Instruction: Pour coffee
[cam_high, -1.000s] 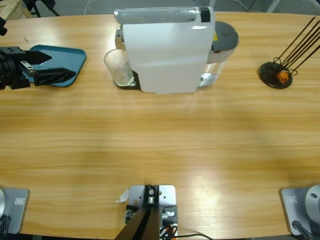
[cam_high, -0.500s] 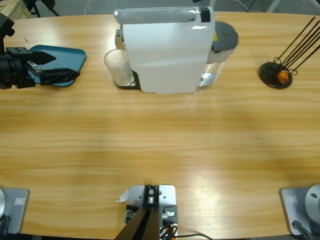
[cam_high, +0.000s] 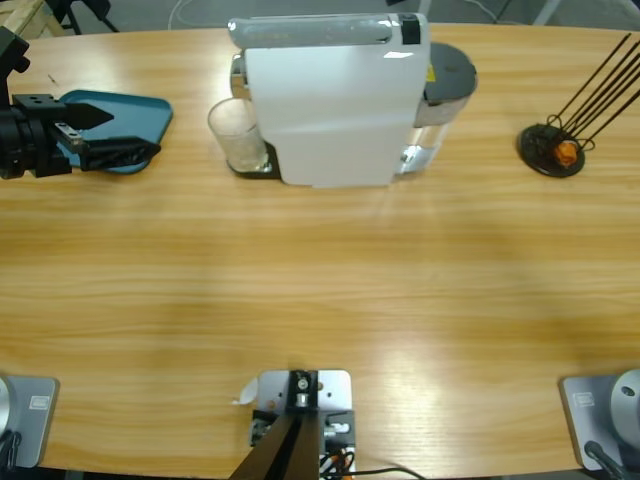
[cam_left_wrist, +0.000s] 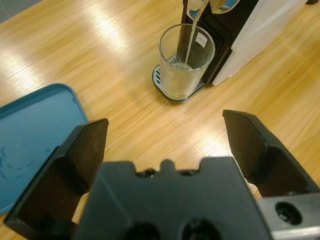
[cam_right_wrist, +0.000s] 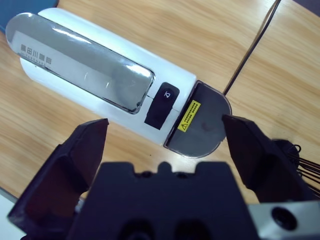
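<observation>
Two grippers are spread wide and hold nothing: the left gripper (cam_high: 110, 135), moved right a bit over the blue tray (cam_high: 135, 112) at upper left, faces the glass (cam_left_wrist: 185, 62) under the white coffee machine (cam_high: 330, 110), where coffee runs in a thin stream, ready to reach

White machine (cam_high: 330, 110), teal tray (cam_high: 115, 115), clear glass (cam_high: 238, 135), black hands (cam_high: 105, 135).
</observation>
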